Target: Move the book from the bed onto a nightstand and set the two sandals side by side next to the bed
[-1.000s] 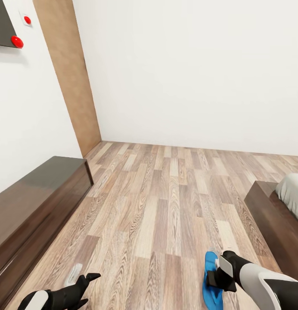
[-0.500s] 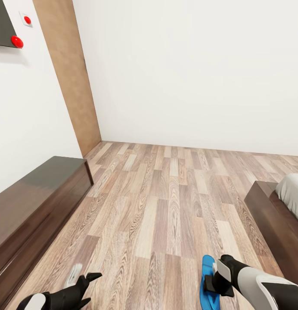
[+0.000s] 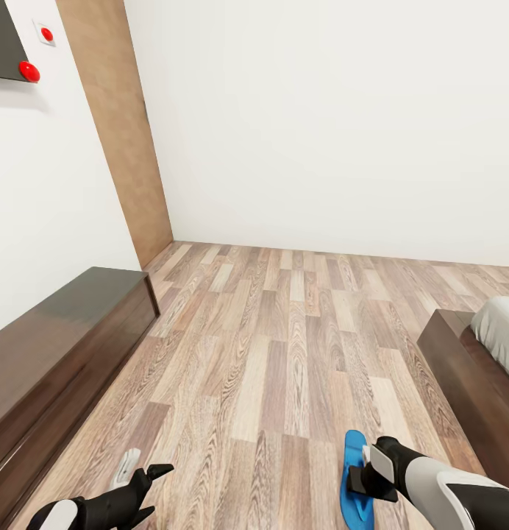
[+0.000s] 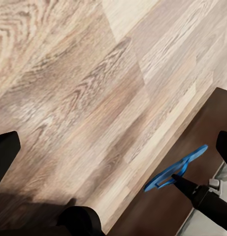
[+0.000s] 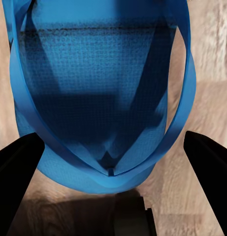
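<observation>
Bright blue flat sandal [image 3: 355, 478] is held up above the wood-plank floor [image 3: 284, 353] beside the dark brown wooden bed frame [image 3: 460, 383]. Right gripper [image 5: 113, 196] holds it, fingers spread apart, straddling its straps. Left gripper [image 3: 148, 482] hangs open nearby.

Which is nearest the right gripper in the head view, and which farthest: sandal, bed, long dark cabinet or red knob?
1. Sandal: right at the right gripper, over the floor.
2. Bed: just beyond, on the right.
3. Long dark cabinet: across the floor, left wall.
4. Red knob: high on the left wall.
</observation>
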